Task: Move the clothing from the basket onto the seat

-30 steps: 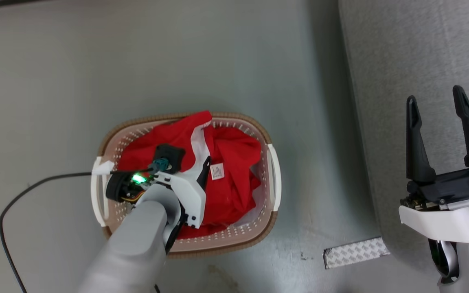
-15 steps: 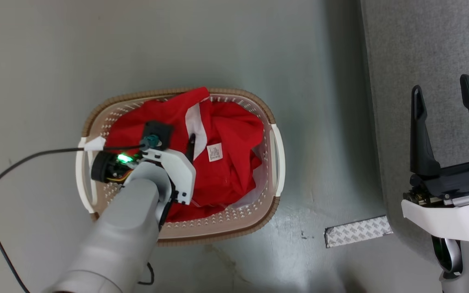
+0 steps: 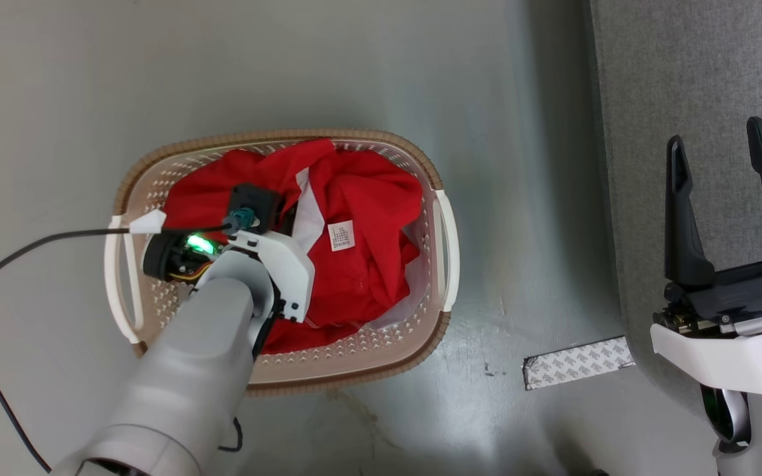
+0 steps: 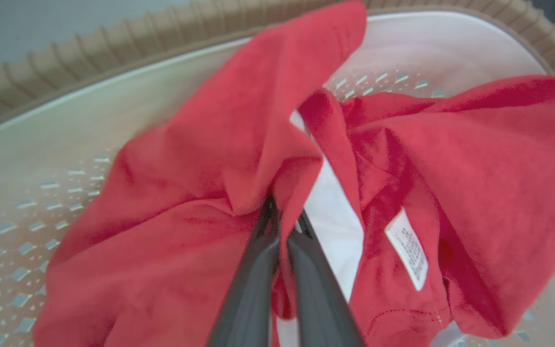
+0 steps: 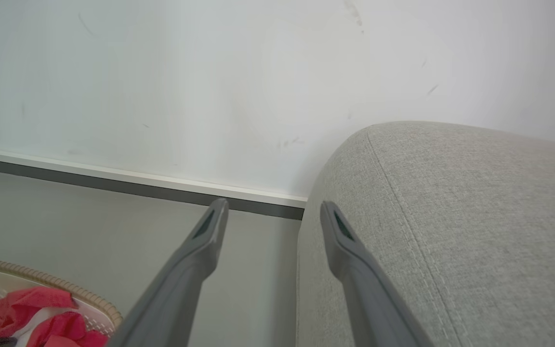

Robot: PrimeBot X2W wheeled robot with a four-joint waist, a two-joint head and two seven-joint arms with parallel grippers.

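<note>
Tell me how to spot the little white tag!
Look in the oval basket on the floor, left of the big grey seat. On the red clothing heaped inside, the tag is a tiny white rectangle with dark print, unlike the plain white stripe beside it.

The left gripper rises from the bottom edge with its jaws pinched together on a raised fold of the red clothing, which lies crumpled inside the basket. Just beside the jaws runs a white stripe, then a small white label. The cloth's upper flap reaches the basket's brown rim.
</note>
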